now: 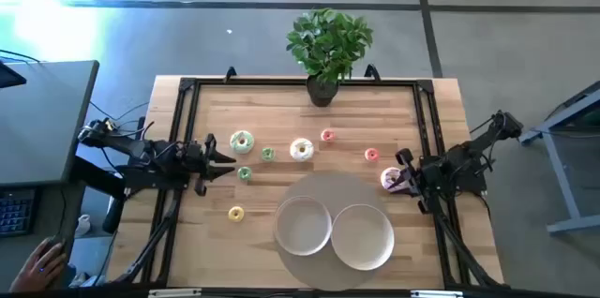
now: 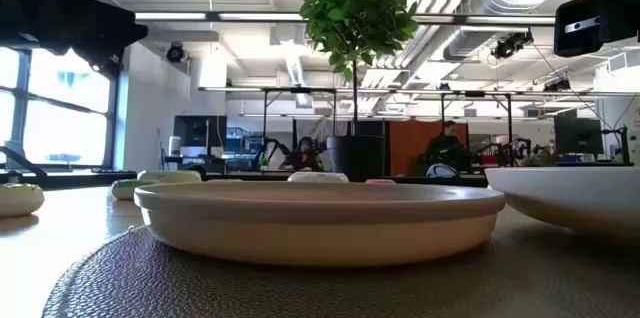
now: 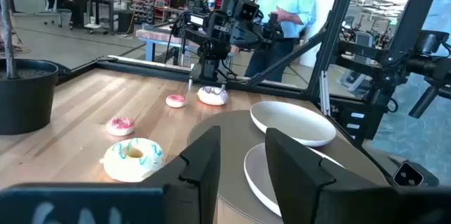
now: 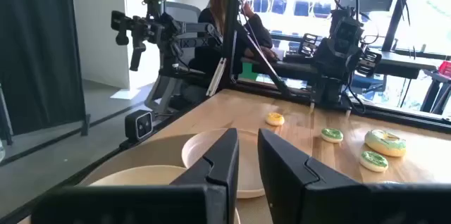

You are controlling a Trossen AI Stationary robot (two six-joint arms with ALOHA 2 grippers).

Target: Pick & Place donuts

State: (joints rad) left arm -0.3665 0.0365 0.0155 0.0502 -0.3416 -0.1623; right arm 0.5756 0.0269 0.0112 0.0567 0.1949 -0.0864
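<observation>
Eight toy donuts lie flat on the wooden table. The green-iced one [image 1: 241,141], two tiny green ones [image 1: 268,154] [image 1: 244,173] and a tiny yellow one [image 1: 235,213] are on the left. The white-iced one [image 1: 301,150] [image 3: 134,159] is in the middle. Two tiny pink-red ones [image 1: 327,135] [image 1: 371,155] and the pink-iced one [image 1: 392,179] [image 3: 212,95] are on the right. My left gripper [image 1: 220,159] [image 3: 243,160] is open, just left of the green donuts. My right gripper [image 1: 405,176] [image 4: 248,157] is nearly closed and stands well above the pink-iced donut. My right gripper stands over the right side of the pink-iced donut [image 3: 212,95], which lies flat on the table. The fingers do not touch it. The right wrist view does not show the donut.
Two white round bowls [image 1: 302,225] [image 1: 362,235] sit on a round grey mat [image 1: 328,184] at the table's near edge. A potted plant [image 1: 327,50] stands at the far edge. A black frame [image 1: 187,87] runs round the table. People are in the room behind the table.
</observation>
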